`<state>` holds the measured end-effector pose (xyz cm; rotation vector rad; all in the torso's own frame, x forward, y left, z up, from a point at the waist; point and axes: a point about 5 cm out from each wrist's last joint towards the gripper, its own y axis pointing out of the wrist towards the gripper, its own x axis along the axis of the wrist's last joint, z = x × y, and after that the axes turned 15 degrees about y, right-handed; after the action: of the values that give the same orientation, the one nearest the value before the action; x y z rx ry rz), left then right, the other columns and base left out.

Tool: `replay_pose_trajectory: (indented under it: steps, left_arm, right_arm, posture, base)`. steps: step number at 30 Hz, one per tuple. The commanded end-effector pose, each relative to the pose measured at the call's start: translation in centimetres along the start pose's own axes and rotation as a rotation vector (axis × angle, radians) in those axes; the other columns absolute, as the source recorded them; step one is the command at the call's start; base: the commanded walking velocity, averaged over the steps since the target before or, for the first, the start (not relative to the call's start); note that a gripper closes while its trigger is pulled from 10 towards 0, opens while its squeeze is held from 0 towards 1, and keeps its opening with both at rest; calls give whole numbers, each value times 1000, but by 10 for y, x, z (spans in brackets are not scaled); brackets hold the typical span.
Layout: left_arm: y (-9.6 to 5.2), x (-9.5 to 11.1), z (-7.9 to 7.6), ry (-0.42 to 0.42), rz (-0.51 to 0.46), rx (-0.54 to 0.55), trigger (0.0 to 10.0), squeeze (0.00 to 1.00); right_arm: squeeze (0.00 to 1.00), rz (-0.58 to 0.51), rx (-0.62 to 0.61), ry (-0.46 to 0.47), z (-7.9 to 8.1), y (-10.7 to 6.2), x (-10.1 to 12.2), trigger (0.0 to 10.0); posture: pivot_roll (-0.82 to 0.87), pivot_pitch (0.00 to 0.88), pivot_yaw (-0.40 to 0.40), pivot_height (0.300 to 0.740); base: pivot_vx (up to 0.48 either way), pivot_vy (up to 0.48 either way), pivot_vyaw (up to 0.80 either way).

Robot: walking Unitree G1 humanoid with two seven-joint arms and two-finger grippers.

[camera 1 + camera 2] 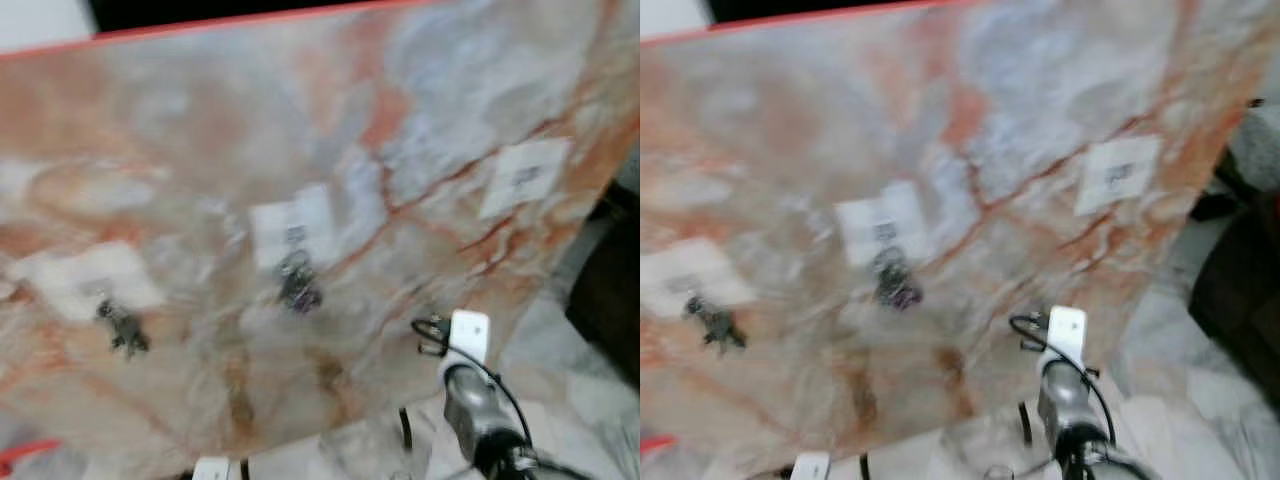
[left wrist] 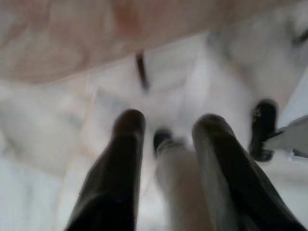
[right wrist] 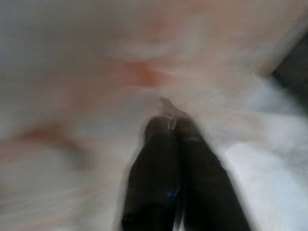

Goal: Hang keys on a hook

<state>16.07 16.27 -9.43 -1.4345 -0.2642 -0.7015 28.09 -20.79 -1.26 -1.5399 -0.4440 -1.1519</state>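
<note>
The right hand (image 3: 168,126), fingers pinched together on something small, probably the keys, nears the marble wall low in frame, next needing the free hook (image 1: 524,178) upper right.

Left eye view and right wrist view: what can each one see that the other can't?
Left eye view: three white pads, with keys hanging under the left pad and the middle pad. The right pad seems bare. The right arm reaches up below it.
Right wrist view: the right pincer up close, its fingers pressed together, with a small pale bit at the tips, too blurred to name.
Both: the orange and grey marble wall.
</note>
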Motion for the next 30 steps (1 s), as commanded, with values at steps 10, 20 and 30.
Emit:
replay_pose_trajectory:
  steps: [10, 20, 30]
  left_arm:
    - [-2, -7, 3, 11, 17, -3, 10000, 0]
    - [-2, -7, 4, 12, 18, -5, 10000, 0]
    - [-2, -7, 4, 16, 17, -3, 10000, 0]
  right_arm:
    - [0, -34, -54, 10, 0, 1, 6, 10000]
    - [0, -174, -253, 53, -20, 3, 31, 10000]
    - [0, -481, -443, -57, -34, -3, 74, 10000]
  posture:
    - [-82, 24, 16, 740]
    - [-84, 21, 15, 740]
    - [-86, 24, 18, 740]
  base:
    - [0, 0, 0]
    - [0, 0, 0]
    - [0, 0, 0]
